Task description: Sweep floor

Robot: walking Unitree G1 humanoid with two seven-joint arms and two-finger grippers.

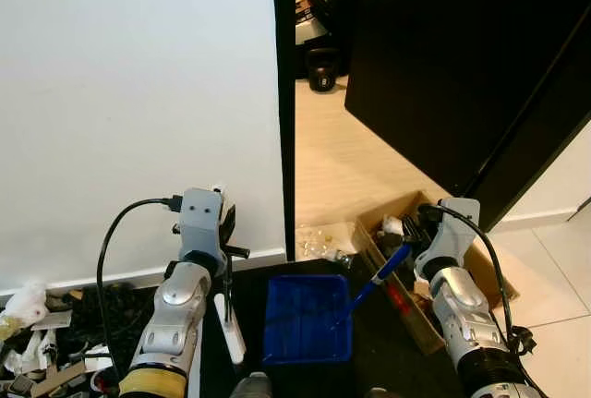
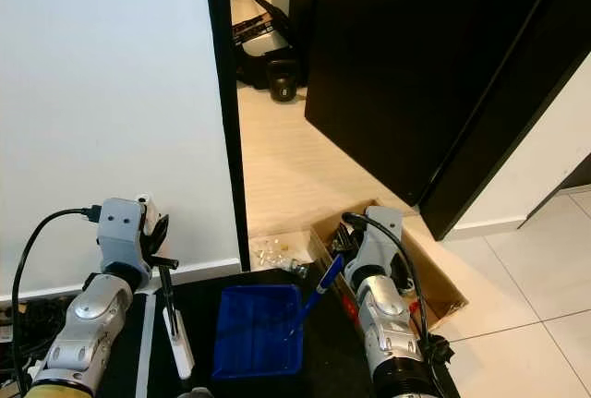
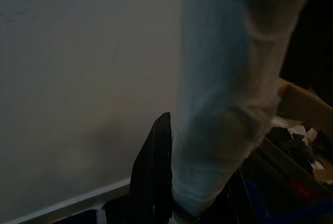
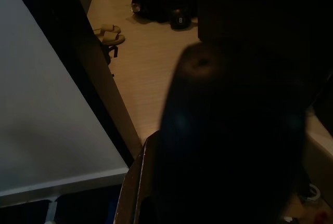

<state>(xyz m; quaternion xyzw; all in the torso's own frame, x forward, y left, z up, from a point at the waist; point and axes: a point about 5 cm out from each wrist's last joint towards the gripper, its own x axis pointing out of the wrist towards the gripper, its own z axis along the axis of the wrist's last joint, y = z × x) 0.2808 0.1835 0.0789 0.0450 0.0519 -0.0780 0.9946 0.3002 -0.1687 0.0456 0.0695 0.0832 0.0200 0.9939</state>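
A blue dustpan (image 1: 307,319) hangs low between my arms, over a black mat. Its blue handle (image 1: 383,269) slants up to my right gripper (image 1: 413,230), which is shut on it; in the right wrist view the handle (image 4: 229,130) is a dark blur close to the lens. My left gripper (image 1: 224,243) is shut on a white brush handle (image 1: 231,324) that points down beside the dustpan. In the left wrist view this handle (image 3: 223,104) is a pale blur next to one black finger (image 3: 153,177). Small bits of litter (image 1: 323,241) lie on the floor at the doorway.
A white wall (image 1: 138,93) stands ahead on the left, ending at a black door frame (image 1: 284,102). A dark open door (image 1: 443,66) is on the right. A cardboard box (image 1: 406,218) of clutter sits by my right arm. A kettlebell (image 1: 321,70) stands beyond the doorway. Scraps (image 1: 37,333) are piled at lower left.
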